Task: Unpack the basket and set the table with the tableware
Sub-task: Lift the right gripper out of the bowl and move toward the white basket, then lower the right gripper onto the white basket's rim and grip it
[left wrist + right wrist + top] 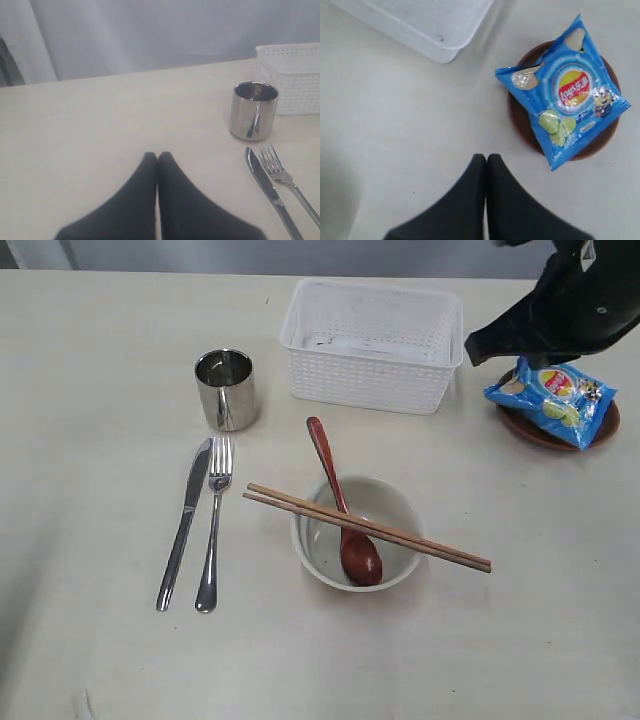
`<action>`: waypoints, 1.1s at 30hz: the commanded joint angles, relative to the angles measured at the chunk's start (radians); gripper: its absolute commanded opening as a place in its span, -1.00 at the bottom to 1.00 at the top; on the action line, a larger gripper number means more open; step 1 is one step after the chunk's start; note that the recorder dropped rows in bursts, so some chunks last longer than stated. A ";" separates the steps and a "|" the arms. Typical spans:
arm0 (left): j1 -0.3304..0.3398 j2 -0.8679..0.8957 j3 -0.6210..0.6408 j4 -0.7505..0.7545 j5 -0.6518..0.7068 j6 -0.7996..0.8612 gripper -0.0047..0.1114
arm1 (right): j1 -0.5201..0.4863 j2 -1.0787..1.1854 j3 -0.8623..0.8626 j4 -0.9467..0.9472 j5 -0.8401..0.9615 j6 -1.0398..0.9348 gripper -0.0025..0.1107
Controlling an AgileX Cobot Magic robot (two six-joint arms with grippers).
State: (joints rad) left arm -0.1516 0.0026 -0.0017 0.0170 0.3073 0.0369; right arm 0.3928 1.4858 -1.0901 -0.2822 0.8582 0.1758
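The white basket (372,343) stands empty at the back of the cream table (90,360). A steel cup (226,389) is to its left, with the knife (184,522) and fork (213,522) side by side nearer the front. The white bowl (357,532) holds the reddish wooden spoon (343,505), and the chopsticks (366,526) lie across its rim. At the right, a dark brown plate (603,428) carries a blue snack bag (551,398). My right gripper (486,158) is shut and empty above the table near the plate (520,117). My left gripper (157,156) is shut and empty, left of the cup (253,110).
The right arm (560,305) hangs over the table's back right corner, beside the basket and above the snack bag (565,92). The basket's corner (427,25) shows in the right wrist view, its side (292,75) in the left wrist view behind the knife (267,187) and fork (285,177).
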 commanded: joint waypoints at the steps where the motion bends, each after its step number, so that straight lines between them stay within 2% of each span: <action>1: 0.001 -0.003 0.002 -0.002 -0.008 -0.003 -0.92 | -0.074 0.075 -0.001 -0.008 -0.049 0.029 -0.96; 4: 0.001 -0.003 0.002 -0.002 -0.008 -0.003 -0.92 | -0.111 0.140 -0.001 -0.008 -0.076 0.037 -0.96; 8: 0.001 -0.003 0.002 -0.002 -0.008 -0.003 -0.92 | -0.110 0.195 -0.001 0.017 -0.141 0.013 -0.96; 14: 0.001 -0.003 0.002 -0.002 -0.008 -0.003 -0.92 | -0.061 0.208 -0.007 0.324 -0.295 -0.345 -0.96; 17: 0.001 -0.003 0.002 -0.002 -0.008 -0.003 -0.92 | -0.032 0.208 -0.028 0.372 -0.318 -0.478 -0.94; 19: 0.001 -0.003 0.002 -0.002 -0.008 -0.003 -0.92 | -0.019 0.208 -0.041 0.372 -0.324 -0.530 -0.83; 25: 0.001 -0.003 0.002 -0.002 -0.008 -0.003 -0.92 | -0.017 0.230 -0.127 0.385 -0.297 -0.556 -0.19; 28: 0.001 -0.003 0.002 -0.002 -0.008 -0.003 -0.92 | -0.012 0.280 -0.211 0.387 -0.209 -0.584 -0.14; 33: 0.001 -0.003 0.002 -0.002 -0.008 -0.003 -0.92 | 0.014 0.387 -0.299 0.387 -0.113 -0.791 -0.14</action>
State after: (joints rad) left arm -0.1516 0.0026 -0.0017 0.0170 0.3073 0.0369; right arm 0.3947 1.8284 -1.3582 0.1002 0.7026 -0.5118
